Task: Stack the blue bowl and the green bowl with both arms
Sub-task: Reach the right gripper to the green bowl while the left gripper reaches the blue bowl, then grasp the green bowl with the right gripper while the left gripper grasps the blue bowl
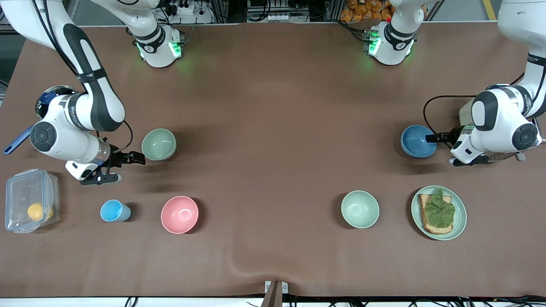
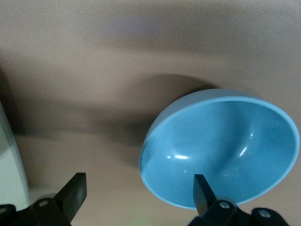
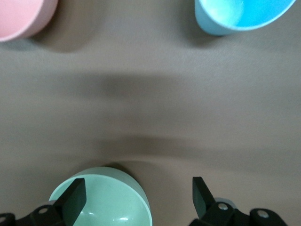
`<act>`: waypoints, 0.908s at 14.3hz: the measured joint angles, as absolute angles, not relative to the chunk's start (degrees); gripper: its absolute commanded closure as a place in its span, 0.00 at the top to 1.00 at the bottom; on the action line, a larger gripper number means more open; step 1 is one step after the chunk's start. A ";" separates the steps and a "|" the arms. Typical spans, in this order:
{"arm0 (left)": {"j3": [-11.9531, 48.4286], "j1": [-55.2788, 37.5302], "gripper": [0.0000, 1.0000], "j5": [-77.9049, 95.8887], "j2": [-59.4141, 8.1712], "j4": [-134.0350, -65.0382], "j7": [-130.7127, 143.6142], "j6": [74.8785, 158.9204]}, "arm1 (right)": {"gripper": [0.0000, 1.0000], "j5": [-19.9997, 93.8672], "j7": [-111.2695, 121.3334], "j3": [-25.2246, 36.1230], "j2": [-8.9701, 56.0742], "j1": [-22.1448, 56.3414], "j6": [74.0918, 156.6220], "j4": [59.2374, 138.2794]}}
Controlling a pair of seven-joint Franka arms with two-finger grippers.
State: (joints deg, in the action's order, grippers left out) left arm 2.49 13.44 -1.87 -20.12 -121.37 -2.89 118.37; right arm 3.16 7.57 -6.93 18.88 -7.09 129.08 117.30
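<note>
The blue bowl (image 1: 417, 141) sits upright on the table (image 1: 273, 106) toward the left arm's end, with the left gripper (image 1: 431, 138) at its rim, fingers spread wide and holding nothing. The green bowl (image 1: 158, 144) stands toward the right arm's end, the right gripper (image 1: 128, 164) just beside it, also spread wide and empty. Nearer the front camera lie a light-blue cup (image 1: 114, 210), a pink bowl (image 1: 179, 214), a paler green bowl (image 1: 360, 209) and a plate with toast (image 1: 439, 212).

In the left wrist view, one finger (image 2: 203, 192) hangs over the blue bowl's (image 2: 221, 148) hollow, the other outside it.

In the right wrist view, one finger (image 3: 74, 198) overlaps the green bowl (image 3: 106, 200); whether it touches is unclear.
</note>
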 measured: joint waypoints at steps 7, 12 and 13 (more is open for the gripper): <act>2.49 13.46 0.99 -1.87 -23.13 -121.13 -2.89 120.52 | 0.95 3.16 8.78 -7.32 18.83 -7.07 137.05 126.07; 2.49 13.45 0.50 -1.87 -23.47 -120.95 -2.89 120.58 | 0.39 3.17 9.92 -6.99 18.60 -7.31 142.57 130.61; 2.50 13.45 0.43 -1.87 -23.52 -120.95 -2.89 120.58 | 0.18 3.17 10.08 -7.00 18.60 -7.31 143.51 131.42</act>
